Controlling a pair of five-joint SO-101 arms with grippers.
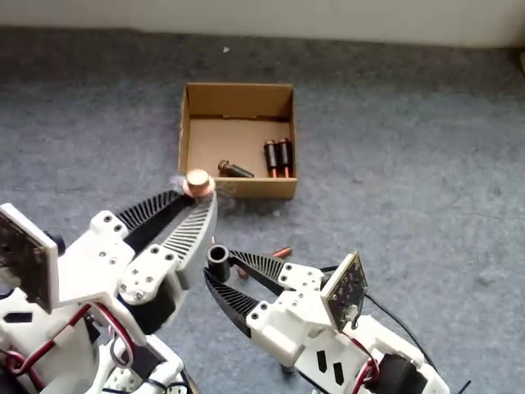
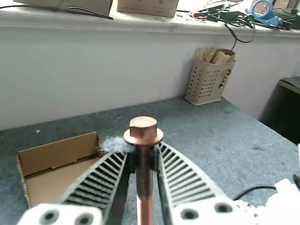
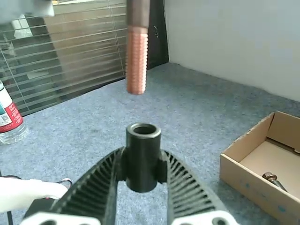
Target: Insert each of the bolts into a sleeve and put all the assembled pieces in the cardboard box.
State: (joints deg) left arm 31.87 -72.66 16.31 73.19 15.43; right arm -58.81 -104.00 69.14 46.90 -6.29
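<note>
My left gripper (image 1: 198,195) is shut on a copper bolt (image 1: 198,182) held upright, with its hex head (image 2: 143,131) above the fingertips. My right gripper (image 1: 220,268) is shut on a black sleeve (image 1: 219,259), open end up. The bolt's threaded tip (image 3: 137,61) hangs just above the sleeve's bore (image 3: 143,154), a small gap between them. The cardboard box (image 1: 195,94) lies beyond both grippers and holds three assembled pieces (image 1: 277,158). Another loose bolt (image 1: 280,253) lies on the carpet by the right gripper.
Grey carpet covers the table. A beige holder of wooden sticks (image 2: 208,77) stands far back near the wall. A plastic bottle (image 3: 8,117) stands off to one side. A black cable (image 1: 394,322) runs beside the right arm.
</note>
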